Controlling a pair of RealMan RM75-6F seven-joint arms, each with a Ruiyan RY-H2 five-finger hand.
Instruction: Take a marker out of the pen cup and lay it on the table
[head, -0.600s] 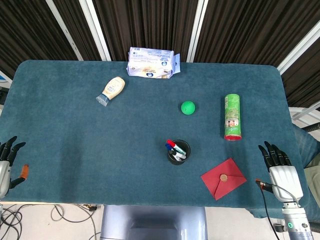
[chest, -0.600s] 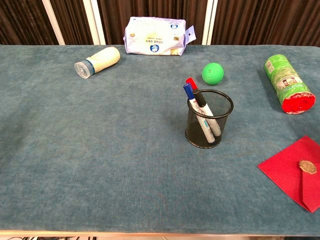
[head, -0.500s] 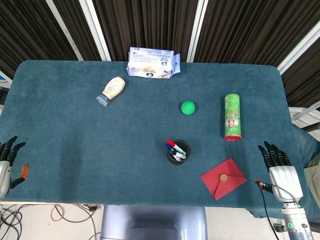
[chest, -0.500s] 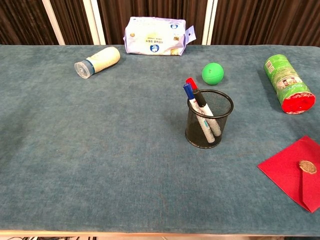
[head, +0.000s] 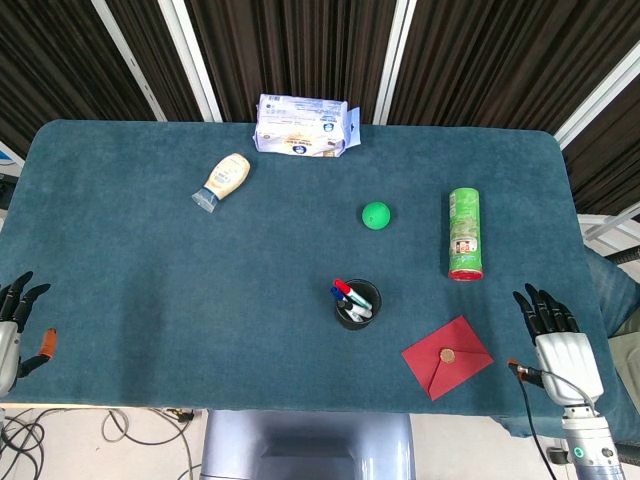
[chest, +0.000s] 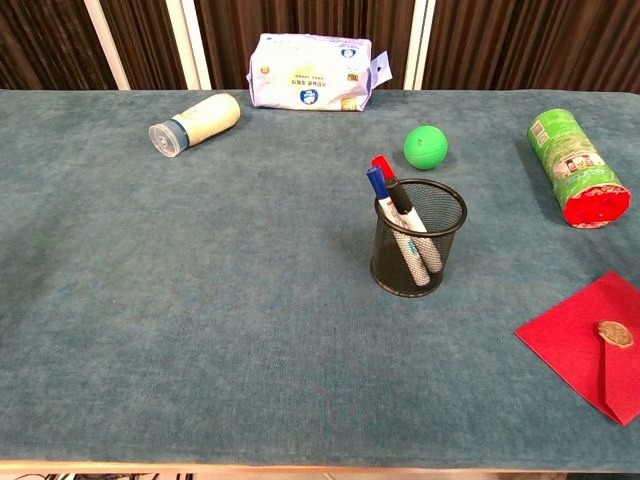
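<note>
Waiting at the near corners of the table (head: 120, 300), our two hands have yet to begin: the right hand (head: 560, 340) lies by the right edge with its fingers spread and nothing in them, and the left hand (head: 14, 330) sits at the left edge, likewise spread and empty. The pen cup (chest: 418, 237) stands upright near the middle of the cloth, well apart from both. Its markers (chest: 398, 215) lean toward the cup's left rim, blue and red caps standing clear above the mesh.

We judge the right hand the better choice, since the cup lies nearer its side. It should pass over the red envelope (head: 447, 356) without dragging it, come down on the caps from above, pinch just one marker high on its cap, and lift straight up so the light cup does not tip. The bare cloth left of the cup looks the safest place to lay it.
</note>
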